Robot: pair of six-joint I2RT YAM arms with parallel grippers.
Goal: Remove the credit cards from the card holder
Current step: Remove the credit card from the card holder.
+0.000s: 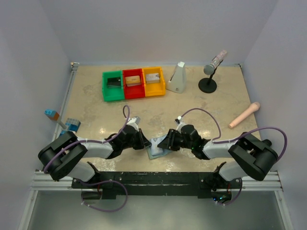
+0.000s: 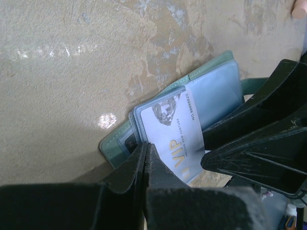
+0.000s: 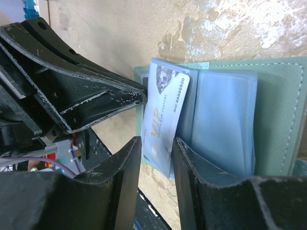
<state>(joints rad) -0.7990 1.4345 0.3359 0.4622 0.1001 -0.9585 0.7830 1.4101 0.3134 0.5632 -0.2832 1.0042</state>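
table (image 1: 96, 110): marbled tan top; the task's things lie at its near edge, between the two arms
left gripper (image 2: 145, 146): fingers pressed together with nothing between them; the tips bear on the rim of the pocket just beside the card, apparently pinning the holder down
right gripper (image 3: 157, 142): fingers part-spread, one on each side of the card's free end; whether they bite on it, I cannot tell
card holder (image 3: 280, 105): open and flat, pale blue pockets facing up; both grippers meet over it
silver card (image 3: 165, 110): printed face up, half out of its pocket, touching the holder
long axis: in the right wrist view the card runs nearly along that gripper's own line of reach; free end toward the gripper, tucked end away from it
nearer arm: both are at the holder, but only the right straddles the card; the pull looks to be straight back along the card's length
black card: not plainly seen
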